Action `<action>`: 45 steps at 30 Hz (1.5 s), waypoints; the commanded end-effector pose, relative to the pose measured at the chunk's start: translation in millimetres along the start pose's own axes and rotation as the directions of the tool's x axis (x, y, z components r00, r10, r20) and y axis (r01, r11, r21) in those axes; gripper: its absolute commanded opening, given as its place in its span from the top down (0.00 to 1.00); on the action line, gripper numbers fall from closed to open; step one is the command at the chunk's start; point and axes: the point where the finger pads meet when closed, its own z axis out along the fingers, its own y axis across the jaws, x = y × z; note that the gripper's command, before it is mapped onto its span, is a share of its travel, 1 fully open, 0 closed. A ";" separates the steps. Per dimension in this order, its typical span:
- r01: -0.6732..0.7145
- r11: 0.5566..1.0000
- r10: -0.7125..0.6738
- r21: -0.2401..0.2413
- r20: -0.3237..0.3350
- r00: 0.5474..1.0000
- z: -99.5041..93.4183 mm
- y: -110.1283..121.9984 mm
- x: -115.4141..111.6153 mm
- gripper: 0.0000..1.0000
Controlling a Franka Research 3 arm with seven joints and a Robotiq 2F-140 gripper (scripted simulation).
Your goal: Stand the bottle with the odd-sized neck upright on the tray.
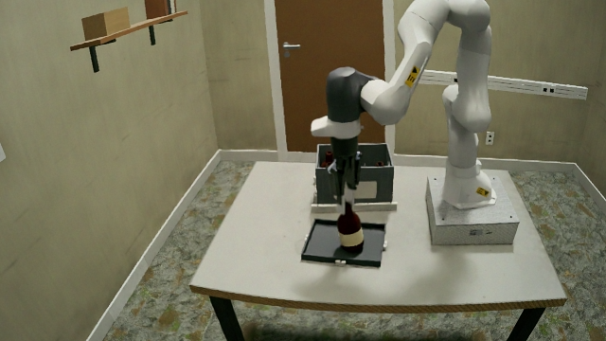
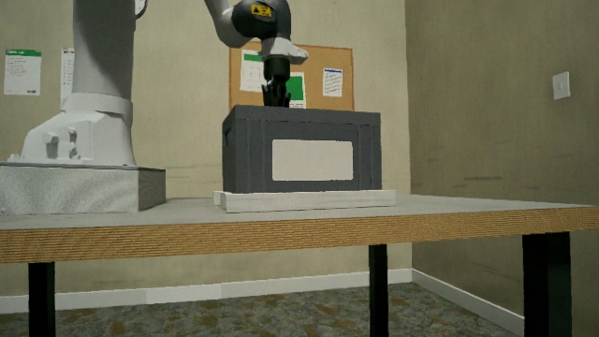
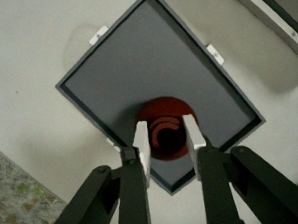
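My gripper (image 1: pixel 346 201) (image 3: pixel 166 132) is shut on the neck of a dark red bottle (image 1: pixel 349 224) (image 3: pixel 167 106) with a cream label. The bottle is upright over the near right part of the dark tray (image 1: pixel 320 235) (image 3: pixel 115 60). Its base looks at or just above the tray floor; I cannot tell if it touches. The grey crate (image 1: pixel 327 182) (image 2: pixel 253 154) stands level behind the tray. In the top view, bottle tops (image 1: pixel 329 155) (image 1: pixel 380 164) show inside the crate; the rest are hidden by its wall and the arm. In the exterior view, the fingertips and tray are hidden behind the crate.
White strips (image 1: pixel 374 206) (image 2: pixel 309 201) lie along the crate's base. Small white blocks (image 1: pixel 340 261) (image 3: pixel 98 35) (image 3: pixel 215 54) sit against the tray's sides. The robot's base block (image 1: pixel 473 233) (image 2: pixel 70 187) stands to the right in the top view.
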 end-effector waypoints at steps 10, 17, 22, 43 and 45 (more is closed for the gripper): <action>-0.002 1.000 0.002 0.002 -0.004 1.000 0.4 -0.5 1.2 0.90; -0.002 1.000 0.002 0.002 -0.004 1.000 0.4 -0.5 1.2 0.90; -0.002 1.000 0.002 0.002 -0.004 1.000 0.4 -0.5 1.2 0.90; -0.002 1.000 0.002 0.002 -0.004 1.000 0.4 -0.5 1.2 0.00; -0.002 1.000 0.002 0.002 -0.004 1.000 0.4 -0.5 1.2 0.00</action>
